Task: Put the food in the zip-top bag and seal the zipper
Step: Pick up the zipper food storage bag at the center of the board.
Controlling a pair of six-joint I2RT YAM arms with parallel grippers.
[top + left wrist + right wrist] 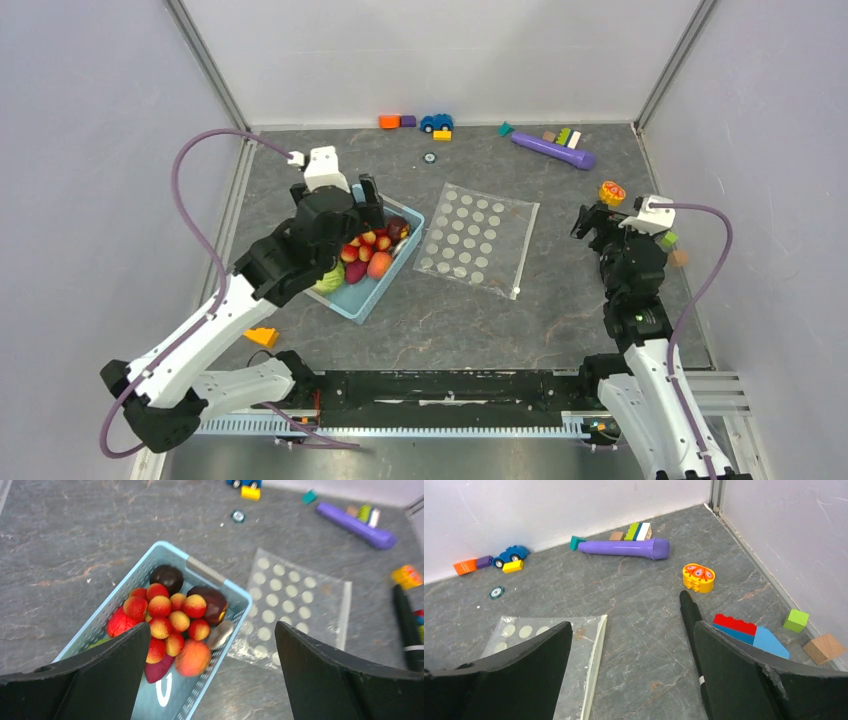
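Room over bag (478,240); basket (372,298) just L.

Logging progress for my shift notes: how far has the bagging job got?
Done: nothing yet. The zip-top bag lies flat and empty on the table, and all the food sits in the blue basket. In hand: the left gripper hovers over the food, jaws open, holding nothing; the right gripper, also open, is beside the bag. Left: move every piece into the bag, then run the zipper shut.
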